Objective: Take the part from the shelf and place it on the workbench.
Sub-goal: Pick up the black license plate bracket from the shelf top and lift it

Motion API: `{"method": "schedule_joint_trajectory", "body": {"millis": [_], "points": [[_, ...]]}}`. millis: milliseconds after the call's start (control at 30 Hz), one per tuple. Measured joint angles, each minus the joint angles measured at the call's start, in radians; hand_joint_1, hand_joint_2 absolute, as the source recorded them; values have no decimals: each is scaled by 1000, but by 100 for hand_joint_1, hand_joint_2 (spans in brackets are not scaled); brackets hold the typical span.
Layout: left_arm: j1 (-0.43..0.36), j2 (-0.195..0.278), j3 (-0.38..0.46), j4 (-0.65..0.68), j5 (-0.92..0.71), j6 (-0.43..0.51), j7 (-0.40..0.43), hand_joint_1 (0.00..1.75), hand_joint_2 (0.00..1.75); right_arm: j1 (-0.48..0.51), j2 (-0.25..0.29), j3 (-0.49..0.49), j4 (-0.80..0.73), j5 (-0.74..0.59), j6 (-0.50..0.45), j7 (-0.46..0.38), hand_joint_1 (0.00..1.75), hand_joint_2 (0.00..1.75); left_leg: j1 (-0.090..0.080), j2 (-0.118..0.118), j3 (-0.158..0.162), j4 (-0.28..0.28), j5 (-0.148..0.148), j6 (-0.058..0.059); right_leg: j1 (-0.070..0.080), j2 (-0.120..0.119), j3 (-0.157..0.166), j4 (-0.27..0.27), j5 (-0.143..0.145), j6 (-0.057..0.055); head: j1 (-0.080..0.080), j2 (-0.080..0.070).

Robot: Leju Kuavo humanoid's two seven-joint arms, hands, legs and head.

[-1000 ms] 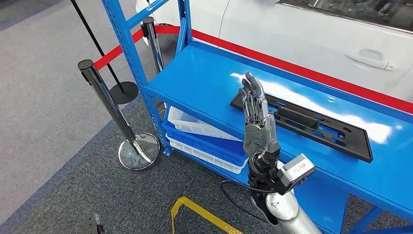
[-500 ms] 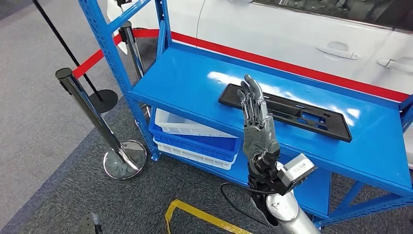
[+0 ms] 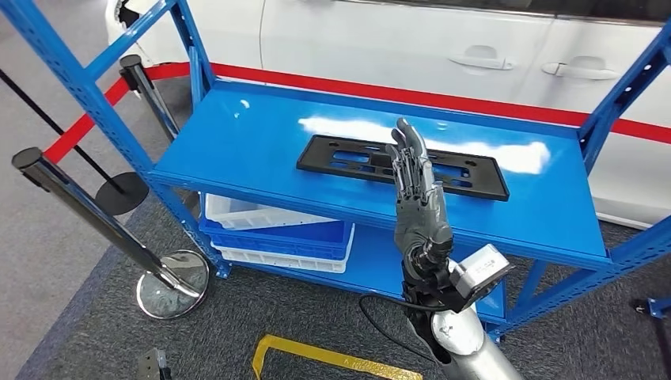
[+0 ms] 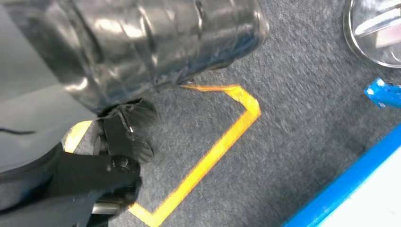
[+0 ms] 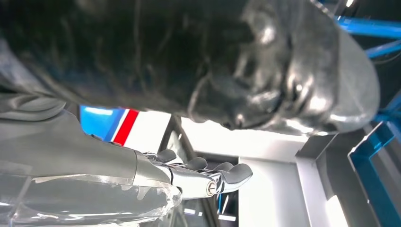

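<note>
Right hand (image 3: 417, 207) is raised in front of the blue shelf (image 3: 237, 150), fingers straight, close together and holding nothing, black part (image 3: 348, 158) lying flat on the shelf behind it.

Bright overhead light; white glare on shelf (image 3: 237, 150); wrist views blurred.

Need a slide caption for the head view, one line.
Right robot hand raised open before the blue shelf, the black part lying flat on it, ungrasped.
</note>
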Motion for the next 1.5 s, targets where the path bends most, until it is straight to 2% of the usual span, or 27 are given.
{"method": "schedule_joint_trajectory", "body": {"millis": [33,67,100,133,167,200,233,267,300,367,400,433,467,500,567,600,633,767,1000,1167,1500], "points": [[-1,0,0,0,0,0,0,0,0,-2,0,0,1,1,1,2,0,0,1,-17,30,-70,39,4,-1,14,0,2,0,0,0,0],[-2,1,0,0,0,0,0,0,0,-6,0,0,3,2,3,3,0,0,2,-45,59,-138,66,8,0,27,-2,4,0,3,0,0],[-3,1,0,0,0,0,1,0,0,-11,0,0,5,3,5,5,0,0,4,-69,81,-187,83,10,-2,39,-5,5,1,7,1,0],[-3,1,0,0,0,0,1,0,0,-15,0,0,7,3,8,6,0,0,3,-88,93,-215,88,13,-4,51,-9,5,3,12,0,0],[-4,2,0,0,0,0,1,0,0,-18,1,0,9,3,9,8,0,0,2,-92,96,-221,86,15,-7,63,-13,4,6,19,-1,0],[-5,1,0,0,1,0,2,0,0,-19,1,0,11,3,11,9,0,0,1,-79,98,-225,88,18,-10,76,-15,1,10,27,-2,0],[-6,0,0,0,1,0,2,0,0,-19,1,0,13,3,12,10,0,0,2,-65,102,-232,92,24,-10,78,-17,1,10,32,-1,0],[-7,0,0,0,2,-1,3,0,0,-19,1,0,15,3,12,10,0,0,3,-51,107,-240,97,30,-8,62,-23,11,2,37,0,0],[-7,-1,0,0,2,-2,4,0,0,-21,1,0,17,2,11,11,0,0,4,-35,111,-249,101,37,-4,33,-37,40,-17,39,1,0],[-7,-1,0,1,3,-4,4,0,0,-22,1,0,22,1,10,12,0,0,1,-7,114,-255,102,44,-1,-34,-92,157,-81,42,4,0],[-6,0,0,1,3,-4,4,0,0,-22,1,0,25,0,8,13,0,0,-1,5,113,-254,101,46,-2,-50,-121,221,-108,44,5,0],[-5,1,0,1,3,-4,4,0,0,-22,1,0,29,0,5,13,0,0,-2,15,113,-253,99,46,-5,-58,-140,263,-121,46,6,0],[-4,1,0,1,3,-3,4,0,0,-21,1,0,32,1,2,13,0,0,-2,24,112,-252,98,45,-8,-62,-139,269,-115,48,6,0],[-5,1,0,1,3,-2,4,0,0,-21,1,0,34,3,-1,12,0,0,-2,31,112,-249,96,43,-10,-65,-117,233,-92,49,6,0],[-7,0,0,1,3,2,3,0,0,-21,1,0,36,9,-3,11,0,0,-2,40,111,-241,90,36,-12,-79,-39,100,-40,48,6,0],[-8,0,0,1,3,3,2,0,0,-22,1,0,36,12,-2,11,0,0,-4,43,110,-235,86,32,-11,-84,-9,47,-26,44,5,0],[-10,0,0,1,3,3,1,0,0,-22,1,0,37,13,-2,10,0,0,-6,43,108,-229,82,29,-9,-88,8,16,-22,41,5,0],[-10,0,-1,1,4,5,-2,0,0,-21,2,0,39,16,0,11,0,0,-7,42,106,-226,81,41,-4,-86,12,7,-25,35,4,0],[-9,2,-1,1,11,10,-10,0,0,-21,2,0,42,23,0,16,0,0,-5,42,113,-240,87,30,-1,-86,12,8,-28,23,4,0],[-9,2,-1,1,11,10,-12,0,0,-21,2,0,44,28,0,16,0,0,-2,42,113,-242,88,13,1,-86,12,8,-28,22,4,0],[-10,3,-1,1,13,11,-17,0,0,-21,2,0,54,31,12,28,0,0,-3,42,112,-239,87,8,0,-86,13,8,-28,22,5,0]]}}
